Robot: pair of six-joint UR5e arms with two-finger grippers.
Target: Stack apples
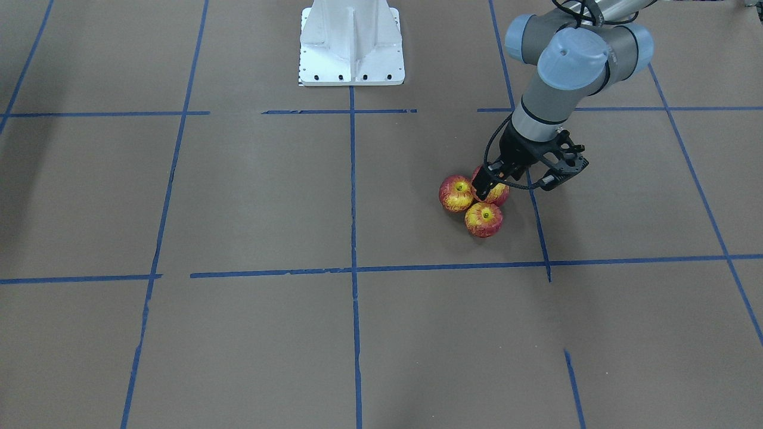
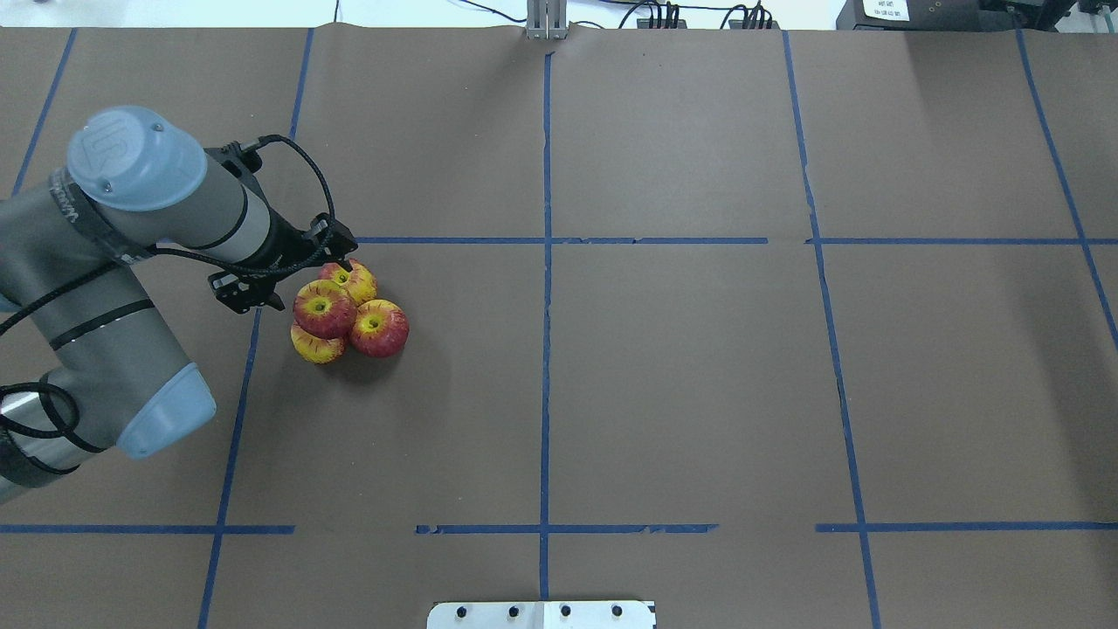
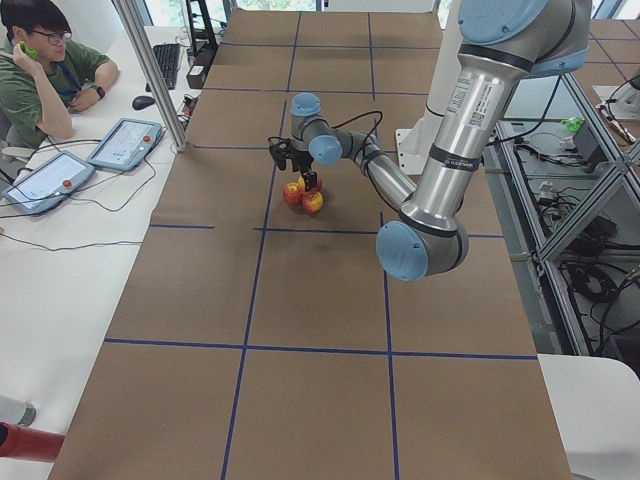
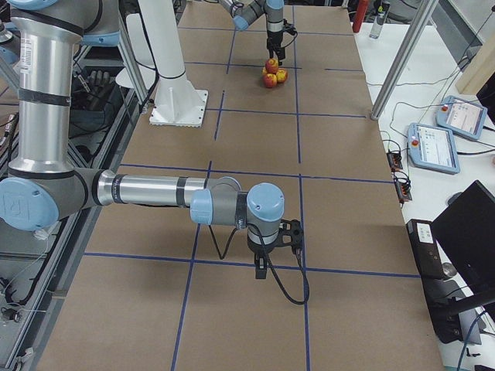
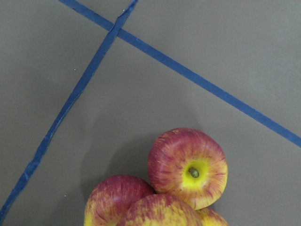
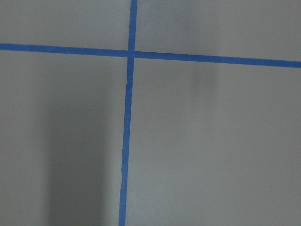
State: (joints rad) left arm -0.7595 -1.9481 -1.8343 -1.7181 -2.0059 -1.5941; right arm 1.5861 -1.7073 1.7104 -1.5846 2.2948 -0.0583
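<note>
Four red-and-yellow apples sit in a tight pile left of the table's middle. Three lie on the paper: one far (image 2: 354, 278), one right (image 2: 381, 329), one near (image 2: 314, 349). The fourth apple (image 2: 323, 307) rests on top of them and also shows in the exterior right view (image 4: 272, 65). My left gripper (image 2: 341, 262) points down at the top apple, with one finger (image 1: 481, 190) in front of it. It is open and does not grip the apple. The left wrist view shows the pile (image 5: 188, 169) but no fingers. My right gripper (image 4: 261, 272) hangs over bare table far from the pile; it is open.
The table is brown paper with a grid of blue tape (image 1: 353, 271). The white robot base (image 1: 351, 53) stands at the table's robot side. An operator (image 3: 40, 80) sits beside the table with tablets (image 3: 125, 143).
</note>
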